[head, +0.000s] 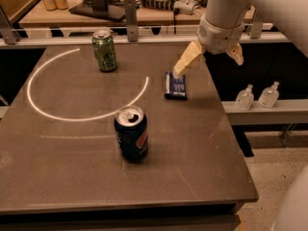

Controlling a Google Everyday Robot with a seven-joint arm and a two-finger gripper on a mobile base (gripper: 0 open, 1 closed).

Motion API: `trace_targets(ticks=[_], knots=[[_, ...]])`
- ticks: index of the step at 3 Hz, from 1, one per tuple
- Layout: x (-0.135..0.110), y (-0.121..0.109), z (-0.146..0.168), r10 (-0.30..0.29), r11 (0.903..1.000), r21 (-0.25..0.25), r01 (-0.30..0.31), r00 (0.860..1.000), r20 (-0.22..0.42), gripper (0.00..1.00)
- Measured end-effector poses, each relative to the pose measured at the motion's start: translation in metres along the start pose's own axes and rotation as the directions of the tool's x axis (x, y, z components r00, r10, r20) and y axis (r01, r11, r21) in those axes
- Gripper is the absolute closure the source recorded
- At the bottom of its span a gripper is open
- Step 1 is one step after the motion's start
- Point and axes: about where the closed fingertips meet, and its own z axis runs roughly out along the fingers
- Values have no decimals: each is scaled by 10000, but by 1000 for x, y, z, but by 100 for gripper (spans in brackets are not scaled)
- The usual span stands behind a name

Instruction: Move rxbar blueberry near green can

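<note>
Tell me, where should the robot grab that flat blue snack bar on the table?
Probably across its short width, near the middle, coming straight down from above. The rxbar blueberry lies flat on the table, its long side pointing away from the camera, so only the two long edges offer a pinch. The gripper, open, hovers over its far end.

You are looking at a smooth white rounded arm (pixel 226 8). Your pincer (pixel 208 65) is hovering at the surface's (pixel 72 177) far right edge, showing two pale tan wedge-shaped fingers (pixel 185 61) spread apart.
</note>
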Motion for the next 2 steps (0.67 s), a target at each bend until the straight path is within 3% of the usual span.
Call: trace_targets(ticks=[1,2], knots=[[-5,8,14,1379,9903,204,-1375,9903,-197,0],[-12,21,29,2123,9772,74,-2122,9764,-396,0]])
